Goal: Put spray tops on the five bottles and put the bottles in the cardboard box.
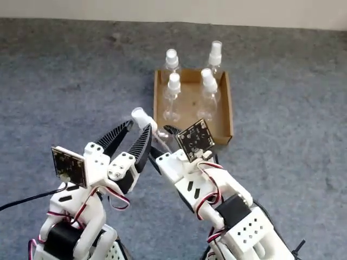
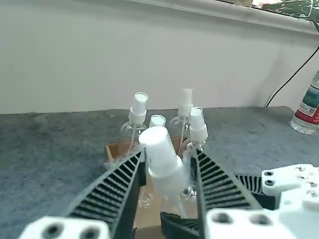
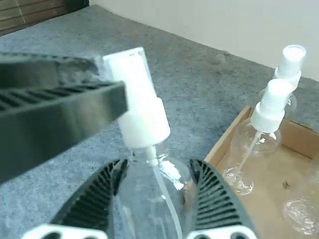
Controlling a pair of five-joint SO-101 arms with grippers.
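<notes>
A clear bottle (image 3: 149, 199) is held tilted in the air just in front of the cardboard box (image 1: 225, 111). My right gripper (image 3: 158, 169) is shut on its body. My left gripper (image 2: 167, 159) is part open around the white spray top (image 2: 159, 149) sitting on the bottle's neck, seen in the high view as a white spray top (image 1: 138, 115). Two bottles with spray tops (image 1: 173, 95) (image 1: 209, 92) stand upright in the box. Two more topped bottles (image 1: 172, 58) (image 1: 215, 54) stand at the box's far edge; inside or just behind it, I cannot tell.
Grey carpet (image 1: 70, 81) covers the table, with open room left and right of the box. A pale wall (image 2: 75, 59) rises behind the table. A labelled plastic bottle (image 2: 309, 107) stands far off to the right at the table's back.
</notes>
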